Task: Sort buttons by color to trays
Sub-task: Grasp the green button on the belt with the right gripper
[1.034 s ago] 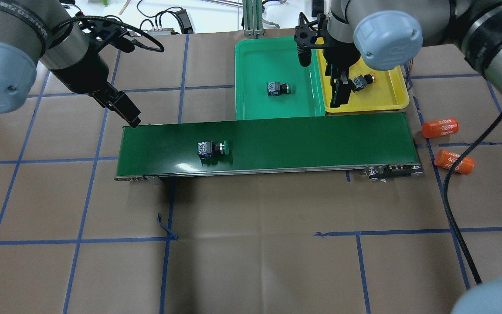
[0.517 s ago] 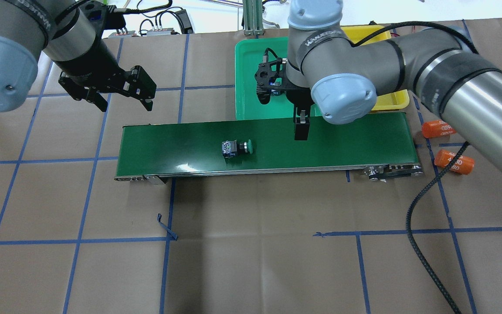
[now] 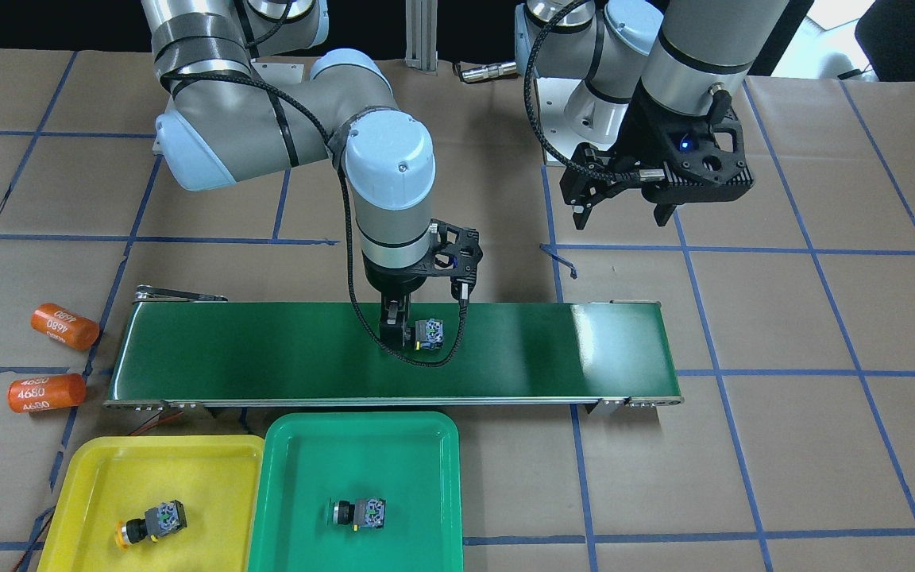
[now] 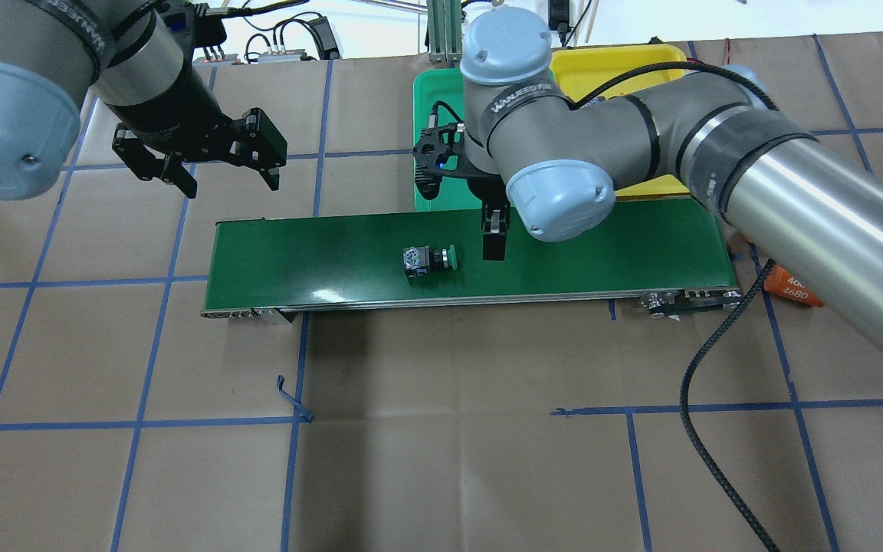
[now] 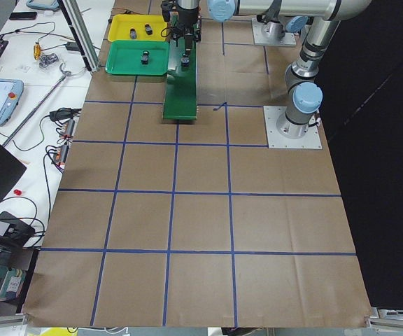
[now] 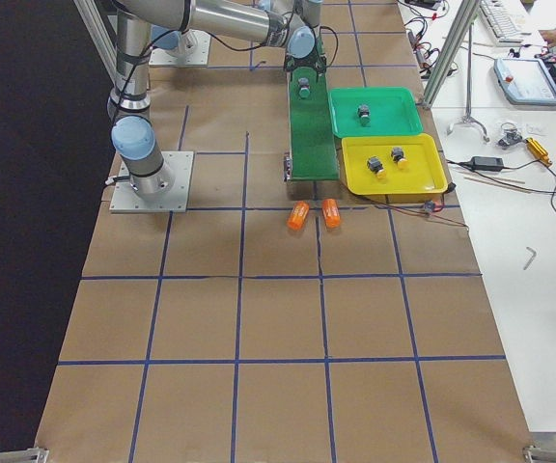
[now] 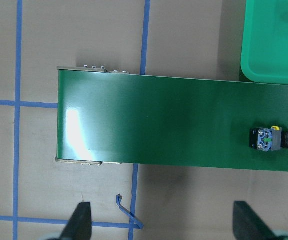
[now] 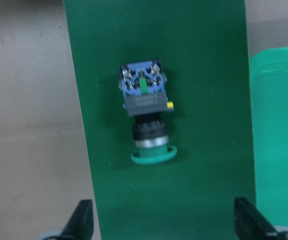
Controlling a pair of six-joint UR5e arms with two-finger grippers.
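A green button (image 4: pixel 430 260) lies on its side on the conveyor belt (image 4: pixel 319 245), cap pointing right. My right gripper (image 4: pixel 494 238) hangs open just right of its cap, low over the belt; in the right wrist view the button (image 8: pixel 146 115) lies just ahead of the spread fingers. My left gripper (image 4: pixel 228 180) is open and empty above the table behind the belt's left end. The green tray (image 3: pixel 362 429) holds one green button (image 3: pixel 358 514). The yellow tray (image 3: pixel 156 453) holds a yellow button (image 3: pixel 152 522); the exterior right view shows a second one (image 6: pixel 397 157).
Two orange cylinders marked 4680 (image 3: pixel 64 326) (image 3: pixel 46 393) lie on the table beyond the belt's right end. The right arm's black cable (image 4: pixel 717 368) hangs over the table's front right. Both trays sit side by side against the belt's far edge.
My right arm has swung from the yellow tray to the belt, beside the green button. The button has travelled right along the belt. My left gripper has drawn back from the belt's end.
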